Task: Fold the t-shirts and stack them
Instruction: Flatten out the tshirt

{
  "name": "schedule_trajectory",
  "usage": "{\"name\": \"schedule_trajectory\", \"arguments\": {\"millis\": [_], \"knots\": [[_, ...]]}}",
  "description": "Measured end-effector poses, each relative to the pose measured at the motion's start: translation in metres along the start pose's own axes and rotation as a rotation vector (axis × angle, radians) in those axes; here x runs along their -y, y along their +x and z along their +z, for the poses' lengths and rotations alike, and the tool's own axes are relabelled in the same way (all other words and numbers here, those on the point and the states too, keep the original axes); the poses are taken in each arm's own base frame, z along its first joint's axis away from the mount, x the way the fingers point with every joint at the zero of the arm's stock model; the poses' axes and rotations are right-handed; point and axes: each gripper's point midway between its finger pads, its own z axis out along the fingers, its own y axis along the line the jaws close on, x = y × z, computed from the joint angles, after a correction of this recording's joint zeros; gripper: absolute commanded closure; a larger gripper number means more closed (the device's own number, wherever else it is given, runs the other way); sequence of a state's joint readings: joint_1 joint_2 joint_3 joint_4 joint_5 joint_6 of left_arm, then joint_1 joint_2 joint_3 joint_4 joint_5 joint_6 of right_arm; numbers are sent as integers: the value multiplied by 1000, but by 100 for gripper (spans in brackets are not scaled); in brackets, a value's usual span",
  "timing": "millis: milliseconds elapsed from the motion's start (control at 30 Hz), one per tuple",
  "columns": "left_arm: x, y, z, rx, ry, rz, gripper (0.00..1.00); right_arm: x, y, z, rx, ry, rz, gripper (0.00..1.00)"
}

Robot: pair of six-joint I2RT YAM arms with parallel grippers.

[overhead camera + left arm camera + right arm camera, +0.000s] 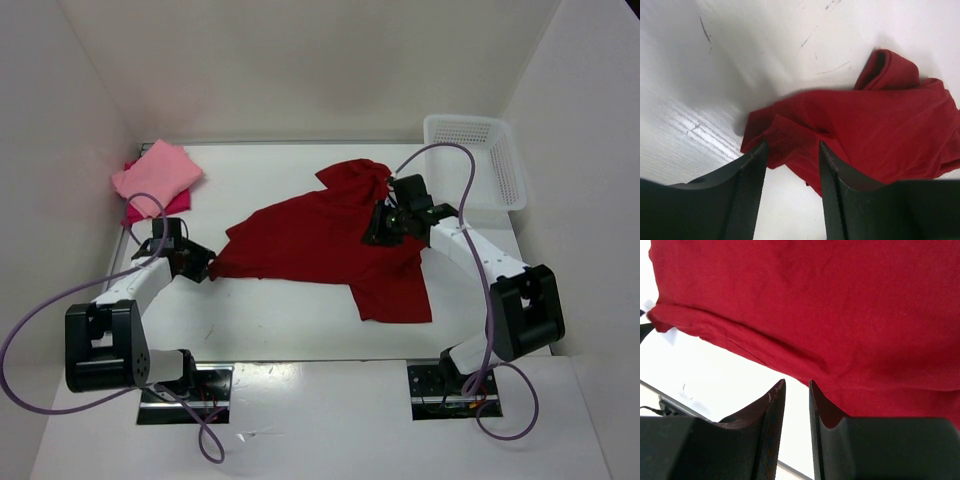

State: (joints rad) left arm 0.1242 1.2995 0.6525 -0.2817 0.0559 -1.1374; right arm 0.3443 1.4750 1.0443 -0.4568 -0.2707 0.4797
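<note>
**Both tools at the dark red shirt; neither seen clamping cloth**

**Left tool** (792, 150): the jaws stand moderately apart. Its wrist view shows a bunched corner of the dark red shirt (320, 240) lying right at the fingertips. Bare bench (280, 330) shows in the gap further back, so the tool grips nothing.

**Right tool** (796, 384): the jaws are drawn close, leaving only a narrow slot with white bench showing through it. The shirt's hem runs just past the tips. One finger (822, 425) appears to meet that hem, but contact cannot be confirmed from this angle.

**Location of the work:** the dark red shirt lies unfolded and wrinkled across the middle of the bench.

**Differences between views:**
- The overhead view places the left tool at the shirt's left corner and the right tool over its right half.
- Only the overhead view shows the folded pink shirt (155, 172), which rests on the magenta shirt (150, 210) in the far left corner.
- Only the overhead view shows the white basket (478, 160), which stands at the far right.
- Only the wrist views show the jaw gaps; from overhead they cannot be made out.
</note>
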Motion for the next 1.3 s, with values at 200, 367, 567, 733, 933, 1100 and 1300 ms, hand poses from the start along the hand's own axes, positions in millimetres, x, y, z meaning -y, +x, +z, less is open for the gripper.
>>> {"name": "schedule_trajectory", "arguments": {"millis": [200, 367, 567, 733, 933, 1100, 1300], "knots": [[-3, 0, 11, -6, -24, -20, 65, -2, 0, -3, 6, -8, -5, 69], [-2, -1, 14, -4, -21, -20, 78, -5, -2, -8, 20, -17, -10, 69], [-1, -2, 18, 0, -19, -17, 100, -5, -2, -9, 21, -19, -10, 68], [8, -8, 8, 27, 18, -5, 100, -6, -4, -12, 31, -21, -13, 68], [74, -43, -70, 189, 267, 81, 100, -9, -6, -19, 49, -26, -18, 65], [88, -40, -110, 260, 396, 149, 95, -9, -6, -19, 48, -26, -18, 59], [-11, 11, -86, 169, 208, 125, 52, -3, -3, -14, 33, -3, -11, 55]]}}
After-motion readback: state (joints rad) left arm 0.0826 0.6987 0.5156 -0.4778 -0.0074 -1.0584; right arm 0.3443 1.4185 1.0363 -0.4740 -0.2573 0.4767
